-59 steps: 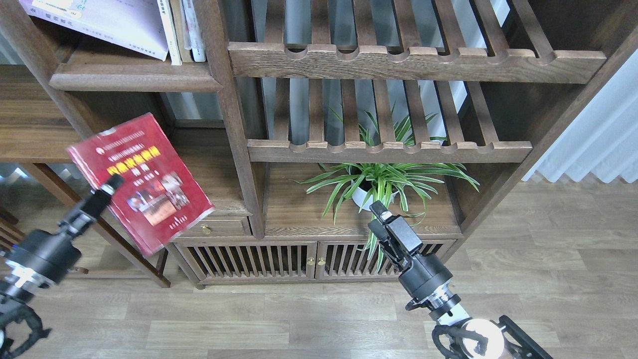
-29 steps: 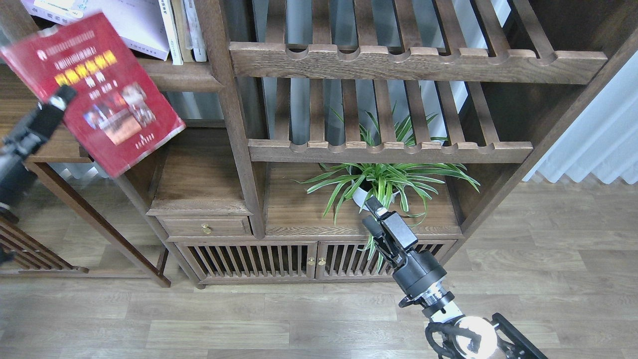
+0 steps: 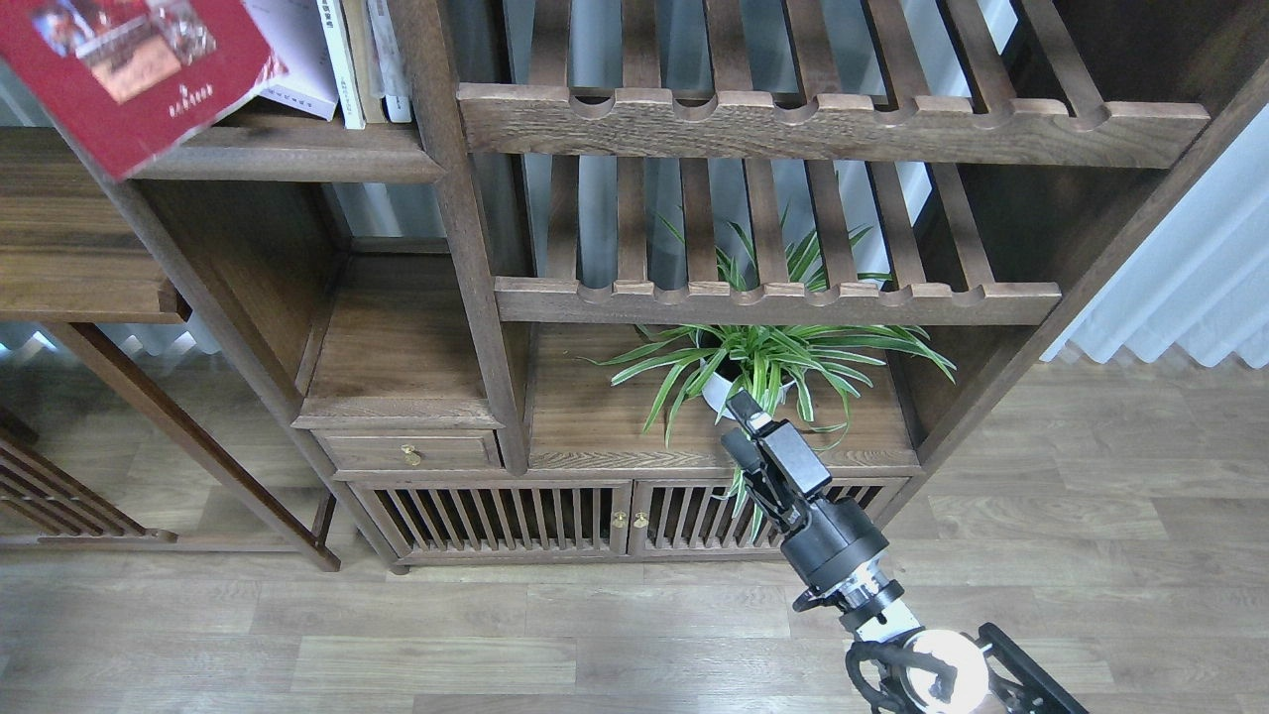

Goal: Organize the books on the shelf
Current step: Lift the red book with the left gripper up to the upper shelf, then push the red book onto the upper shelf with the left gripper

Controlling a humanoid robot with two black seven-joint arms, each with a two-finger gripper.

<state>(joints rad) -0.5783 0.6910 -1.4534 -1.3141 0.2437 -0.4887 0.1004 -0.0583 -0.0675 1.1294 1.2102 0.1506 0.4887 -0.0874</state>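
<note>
Our dark red book [image 3: 129, 74] sits at the top left corner of the head view, tilted, with most of its cover cut off by the frame. Its lower corner overlaps the front of the solid brown shelf [image 3: 288, 159]. On the cover we can see part of a photo panel and a small row of pale characters beneath it, too small for us to read. Our left gripper is outside the picture, so we cannot say what holds the book.

Behind the red cover, on the same shelf, a pale lavender-white book [image 3: 292, 64] leans, and just beside it stand a few thin spines [image 3: 367, 59] against the upright post. Their print is not legible to us.

Our right gripper [image 3: 746, 412] reaches up from the lower right and hovers in front of the cabinet's lower compartment, close to a white pot [image 3: 722, 392] holding a spider plant [image 3: 773, 357]. The gripper has hold of nothing; we see it narrow and end-on, and we cannot tell how far its fingers are parted.

Above the plant run two slatted racks [image 3: 773, 297] with scalloped front rails. Below the left compartment is a small drawer [image 3: 406, 451] with a brass knob, and under it two slatted doors [image 3: 625, 516].
</note>
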